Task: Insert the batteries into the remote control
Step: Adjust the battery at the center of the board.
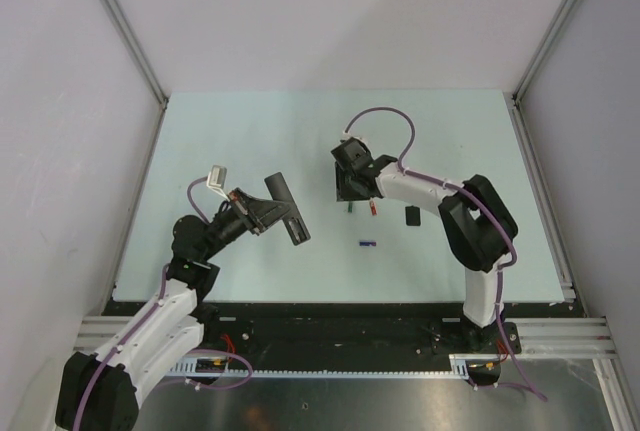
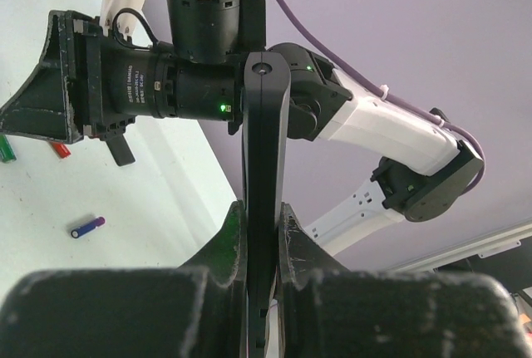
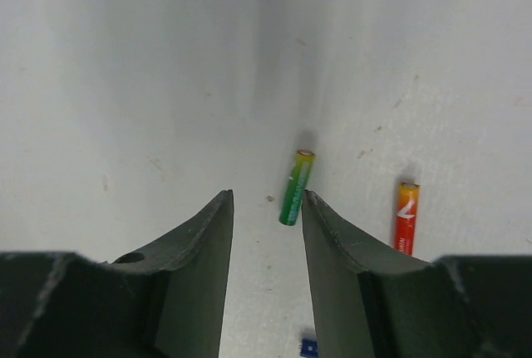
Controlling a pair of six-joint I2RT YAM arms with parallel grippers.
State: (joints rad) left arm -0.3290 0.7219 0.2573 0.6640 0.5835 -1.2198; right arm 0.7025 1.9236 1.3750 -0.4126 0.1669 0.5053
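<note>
Right wrist view: the green battery (image 3: 296,188) lies on the table (image 3: 125,84) just ahead of your right gripper (image 3: 266,200). It sits off-centre, toward the finger nearer the red battery (image 3: 406,217), with its long axis roughly along the fingers. Jaws stand apart, empty. Your left gripper (image 2: 262,213) is clamped on the remote (image 2: 264,142). The recess shows in the top external view.

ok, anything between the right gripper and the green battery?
Nothing visible. The right gripper is open over the table, the green battery lying just beyond its fingertips. The red battery lies to the side, apart from the green one, out of the way. The left gripper holds the remote control.
</note>
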